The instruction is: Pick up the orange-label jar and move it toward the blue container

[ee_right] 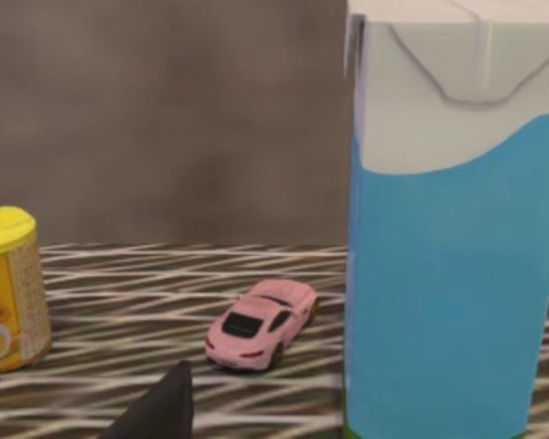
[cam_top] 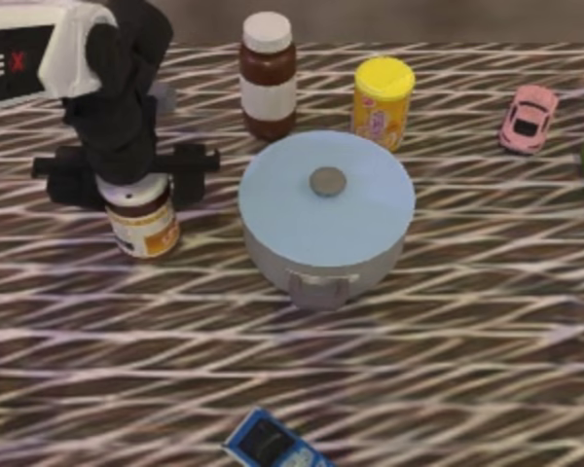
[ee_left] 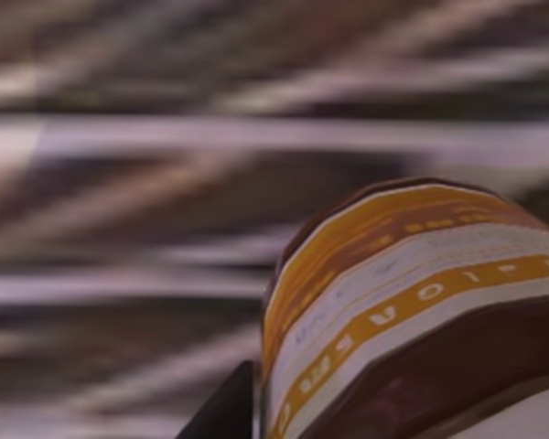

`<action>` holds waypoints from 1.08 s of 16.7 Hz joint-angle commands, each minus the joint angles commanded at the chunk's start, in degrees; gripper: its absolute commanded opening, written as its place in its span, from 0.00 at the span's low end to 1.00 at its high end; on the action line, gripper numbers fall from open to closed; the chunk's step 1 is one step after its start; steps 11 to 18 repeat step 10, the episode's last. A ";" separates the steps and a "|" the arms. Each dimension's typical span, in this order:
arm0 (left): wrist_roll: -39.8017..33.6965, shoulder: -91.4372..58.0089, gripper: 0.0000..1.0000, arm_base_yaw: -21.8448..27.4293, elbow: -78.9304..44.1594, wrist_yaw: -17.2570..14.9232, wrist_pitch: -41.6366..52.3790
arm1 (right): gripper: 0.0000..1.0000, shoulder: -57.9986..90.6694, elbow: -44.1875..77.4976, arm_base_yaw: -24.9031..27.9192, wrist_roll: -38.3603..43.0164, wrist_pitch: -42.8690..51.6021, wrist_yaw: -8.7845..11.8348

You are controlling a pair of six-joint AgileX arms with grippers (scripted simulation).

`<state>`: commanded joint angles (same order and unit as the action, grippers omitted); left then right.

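The orange-label jar [cam_top: 146, 232], dark brown with a white lid, is at the table's left side and leans a little. My left gripper [cam_top: 133, 187] comes down over its lid and is shut on it. In the left wrist view the jar [ee_left: 412, 293] fills the near corner, with one dark finger [ee_left: 221, 412] against its side. The blue container [cam_top: 292, 209], a grey pot with a pale-blue lid, stands to the jar's right in the middle of the table. My right gripper [ee_right: 242, 412] is outside the top view; one finger [ee_right: 165, 407] shows, set off to one side.
A taller brown jar [cam_top: 268, 76] and a yellow canister [cam_top: 383, 100] stand behind the pot. A pink toy car [cam_top: 528, 117] and a blue-and-white carton [ee_right: 448, 274] are at the far right. A blue toy car [cam_top: 271, 446] lies at the front edge.
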<state>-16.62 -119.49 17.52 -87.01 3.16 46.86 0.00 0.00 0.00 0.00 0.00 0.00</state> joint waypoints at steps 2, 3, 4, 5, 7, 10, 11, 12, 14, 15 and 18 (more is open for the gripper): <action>0.00 0.00 0.83 0.00 0.00 0.00 0.00 | 1.00 0.00 0.00 0.00 0.00 0.00 0.00; 0.00 0.00 0.90 0.00 0.00 0.00 0.00 | 1.00 0.00 0.00 0.00 0.00 0.00 0.00; 0.00 0.00 0.98 0.00 0.00 0.00 0.00 | 1.00 0.00 0.00 0.00 0.00 0.00 0.00; 0.00 0.00 1.00 0.00 0.00 0.00 0.00 | 1.00 0.00 0.00 0.00 0.00 0.00 0.00; 0.00 0.00 1.00 0.00 0.00 0.00 0.00 | 1.00 0.00 0.00 0.00 0.00 0.00 0.00; 0.00 0.00 1.00 0.00 0.00 0.00 0.00 | 1.00 0.00 0.00 0.00 0.00 0.00 0.00; 0.00 0.00 1.00 0.00 0.00 0.00 0.00 | 1.00 0.00 0.00 0.00 0.00 0.00 0.00; 0.00 0.00 1.00 0.00 0.00 0.00 0.00 | 1.00 0.00 0.00 0.00 0.00 0.00 0.00; 0.00 0.00 1.00 0.00 0.00 0.00 0.00 | 1.00 0.00 0.00 0.00 0.00 0.00 0.00; 0.00 0.00 1.00 0.00 0.00 0.00 0.00 | 1.00 0.00 0.00 0.00 0.00 0.00 0.00; 0.00 0.00 1.00 0.00 0.00 0.00 0.00 | 1.00 0.00 0.00 0.00 0.00 0.00 0.00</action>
